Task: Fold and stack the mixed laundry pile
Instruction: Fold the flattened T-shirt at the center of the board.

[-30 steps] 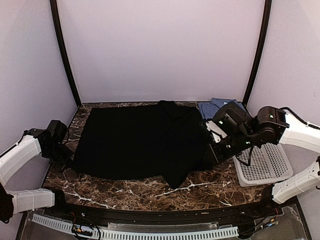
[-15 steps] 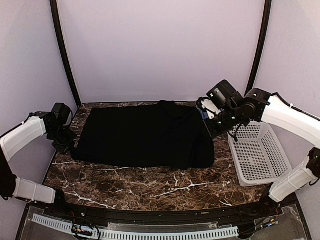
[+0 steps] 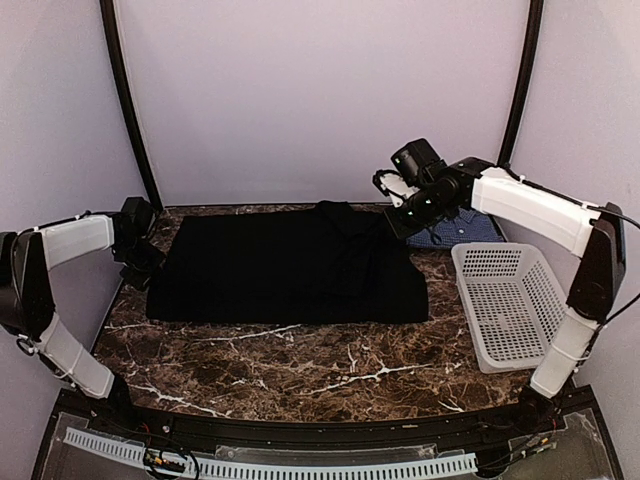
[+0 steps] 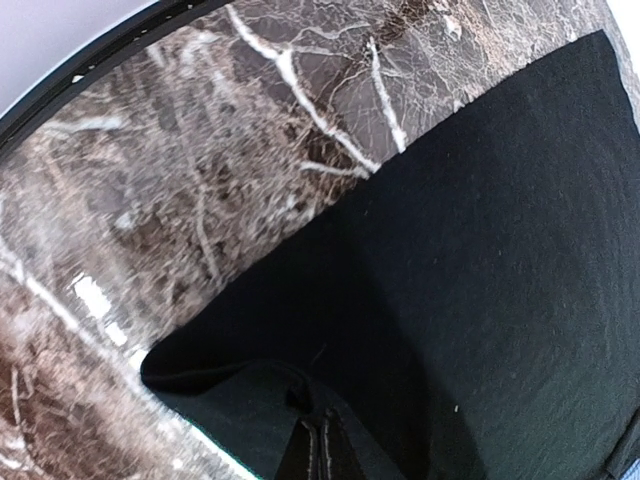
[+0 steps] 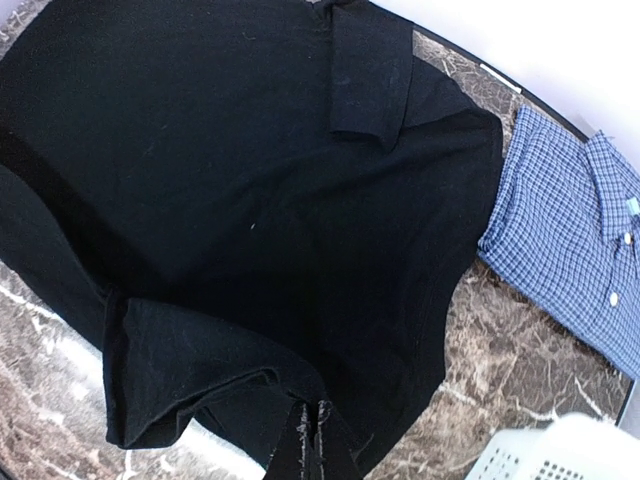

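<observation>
- Shows a black garment (image 3: 290, 275) spread flat in a wide rectangle, collar toward the back.
- Pinches that garment's left edge in the left gripper (image 4: 318, 442), fingers pressed together on the cloth.
- Clamps a raised fold at the garment's right side in the right gripper (image 5: 313, 437), fingers likewise closed on black cloth.
- Places a blue-and-white checked shirt (image 3: 450, 232) just right of the garment, touching its edge.
- Sets a white perforated basket (image 3: 515, 305) right of the garment, apart from it.
- Rests the garment on a dark, white-veined marble table (image 3: 300, 370), pale lilac walls (image 3: 320, 100) behind.
</observation>
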`<state>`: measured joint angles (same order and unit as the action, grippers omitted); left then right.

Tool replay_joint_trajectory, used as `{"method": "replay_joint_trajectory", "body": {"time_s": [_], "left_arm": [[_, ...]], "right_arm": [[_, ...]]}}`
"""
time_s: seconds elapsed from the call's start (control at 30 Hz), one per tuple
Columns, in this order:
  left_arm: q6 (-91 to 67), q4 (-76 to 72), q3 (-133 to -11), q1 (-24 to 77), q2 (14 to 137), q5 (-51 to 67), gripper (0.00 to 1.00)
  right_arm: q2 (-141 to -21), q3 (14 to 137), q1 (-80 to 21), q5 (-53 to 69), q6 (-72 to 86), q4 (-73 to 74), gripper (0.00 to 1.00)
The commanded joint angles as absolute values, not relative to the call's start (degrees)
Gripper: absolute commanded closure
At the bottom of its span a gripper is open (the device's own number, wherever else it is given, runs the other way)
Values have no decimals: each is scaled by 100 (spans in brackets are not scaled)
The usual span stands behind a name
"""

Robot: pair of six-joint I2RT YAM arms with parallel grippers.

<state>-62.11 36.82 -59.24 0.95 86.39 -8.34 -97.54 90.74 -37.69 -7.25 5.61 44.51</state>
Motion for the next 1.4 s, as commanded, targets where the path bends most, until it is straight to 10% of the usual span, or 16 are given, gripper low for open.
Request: {"method": "replay_joint_trajectory", "body": {"time_s": [0.0, 1.37], "left_arm": [[-6090, 3356, -6192, 20, 8967, -746, 100], [-6135, 3075, -6393, -226, 9913, -591, 100]], "right_arm": [[-10247, 9553, -3587, -704, 216, 4059, 100], [-12346, 11564, -3355, -431, -307, 3961, 100]]}}
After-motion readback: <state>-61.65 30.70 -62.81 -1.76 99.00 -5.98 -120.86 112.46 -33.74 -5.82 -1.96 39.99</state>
